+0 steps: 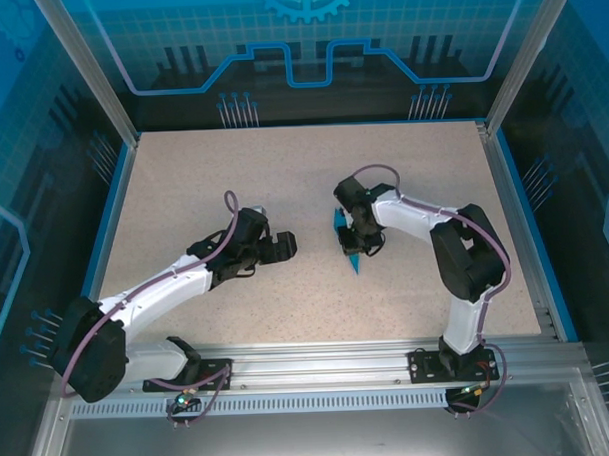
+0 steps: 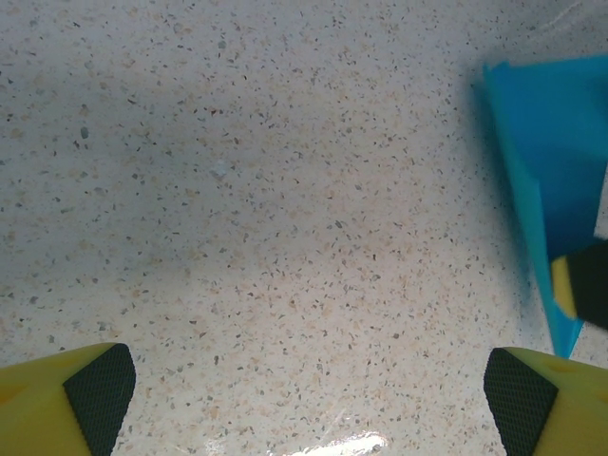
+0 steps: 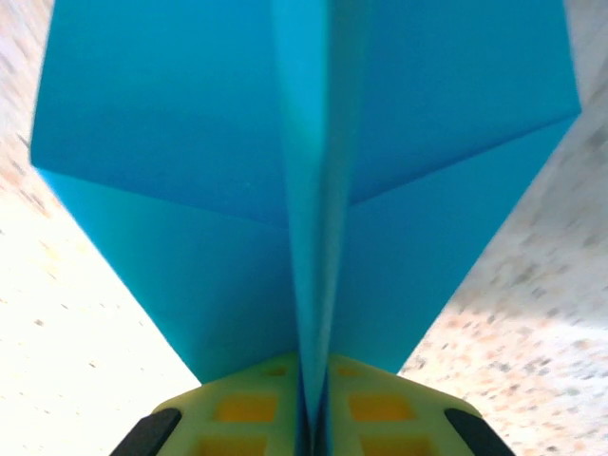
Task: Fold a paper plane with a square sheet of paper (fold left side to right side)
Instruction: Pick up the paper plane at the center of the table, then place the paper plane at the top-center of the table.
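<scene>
The square sheet of paper shows as a folded bright blue paper plane (image 1: 342,230), a pointed dart held on edge just above the table's middle. My right gripper (image 1: 358,242) is shut on its central keel. In the right wrist view the keel (image 3: 318,190) runs down between the yellow fingers (image 3: 249,410) of the right gripper (image 3: 313,423), and the wings spread to either side. My left gripper (image 1: 286,246) stands open to the left of the plane, apart from it. In the left wrist view the left gripper (image 2: 312,399) has bare table between its pads, and the plane (image 2: 556,161) is at the right edge.
The speckled beige tabletop (image 1: 203,182) has a blue rim and an aluminium frame (image 1: 319,363) along the near edge. Free table lies all around both grippers. A yellow and black fingertip of the right gripper (image 2: 581,285) overlaps the paper in the left wrist view.
</scene>
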